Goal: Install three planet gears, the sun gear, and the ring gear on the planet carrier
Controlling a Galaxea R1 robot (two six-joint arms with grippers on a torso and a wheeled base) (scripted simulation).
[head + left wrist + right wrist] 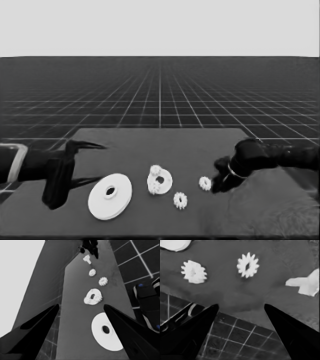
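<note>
We cannot make out how many small white toothed gears [156, 171] sit on the smaller white round part [160, 181]. Right gripper [216, 186], fingers spread, empty, just beside a loose gear [204, 183]; thin white piece [306, 285] half cut off. Larger white round part [110, 196] flat on dark table [150, 145] by parked left gripper [95, 162], open, grid floor beyond

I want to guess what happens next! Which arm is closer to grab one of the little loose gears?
Probably the right. Its hand is open right beside a loose gear, with another gear nearby. The left hand waits at the table's far left end, past the larger round part.
</note>
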